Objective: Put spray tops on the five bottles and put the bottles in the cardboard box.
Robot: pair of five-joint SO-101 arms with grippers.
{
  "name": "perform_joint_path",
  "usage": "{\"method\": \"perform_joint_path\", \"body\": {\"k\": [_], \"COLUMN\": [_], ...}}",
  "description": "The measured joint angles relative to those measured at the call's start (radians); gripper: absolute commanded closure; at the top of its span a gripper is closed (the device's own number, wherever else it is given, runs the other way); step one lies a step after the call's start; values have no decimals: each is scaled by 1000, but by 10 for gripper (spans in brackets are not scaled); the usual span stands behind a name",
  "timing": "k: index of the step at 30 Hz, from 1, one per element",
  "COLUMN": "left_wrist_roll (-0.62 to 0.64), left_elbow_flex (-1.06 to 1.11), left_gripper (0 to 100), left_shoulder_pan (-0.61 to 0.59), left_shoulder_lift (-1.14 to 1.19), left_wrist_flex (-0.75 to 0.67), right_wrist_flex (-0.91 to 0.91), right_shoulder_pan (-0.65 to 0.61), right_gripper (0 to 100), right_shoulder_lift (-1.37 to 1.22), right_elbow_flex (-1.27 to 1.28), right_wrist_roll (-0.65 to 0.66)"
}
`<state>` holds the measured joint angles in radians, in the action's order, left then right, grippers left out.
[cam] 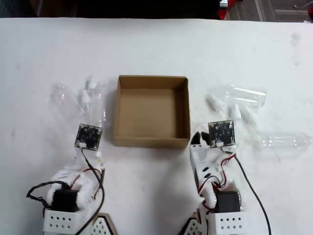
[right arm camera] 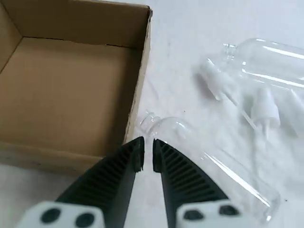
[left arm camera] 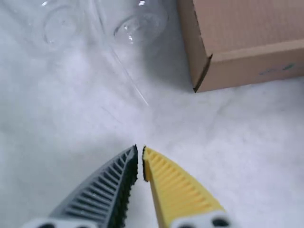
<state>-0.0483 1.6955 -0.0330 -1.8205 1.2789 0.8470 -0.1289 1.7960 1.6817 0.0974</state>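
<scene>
Left claw all but closed, empty, by the cardboard box corner — right claw likewise, hanging above a clear bottle lying beside the box.

White arms, black motors, red and black cables; grey-and-yellow ribbed left hand, black right hand

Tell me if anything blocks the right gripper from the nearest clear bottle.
Nothing visible does. The right gripper sits directly before the clear bottle, which lies on the table beside the cardboard box, with no other thing between them.
</scene>
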Motion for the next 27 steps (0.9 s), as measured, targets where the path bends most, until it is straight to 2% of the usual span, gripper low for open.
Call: {"method": "perform_joint_path", "body": {"k": [8, 11, 15, 19, 23, 27], "left_wrist_roll": [0, 0, 0, 0, 0, 0], "left_elbow_flex": [0, 0, 0, 0, 0, 0], "left_gripper": [973, 973, 974, 975, 975, 975], "left_shoulder_pan": [0, 0, 0, 0, 0, 0], "left_shoulder_lift": [0, 0, 0, 0, 0, 0], "left_wrist_flex": [0, 0, 0, 0, 0, 0], "right_wrist_flex": [-40, -186, -486, -678, -698, -568], "right_shoulder_pan": [-25, -31, -109, -252, -330, -353], "right_gripper": [957, 878, 765, 749, 785, 789], "right_shoulder_lift": [0, -2, -2, -2, -2, -2], "right_elbow_flex": [0, 0, 0, 0, 0, 0], "right_wrist_roll": [0, 0, -2, -2, -2, -5]}}
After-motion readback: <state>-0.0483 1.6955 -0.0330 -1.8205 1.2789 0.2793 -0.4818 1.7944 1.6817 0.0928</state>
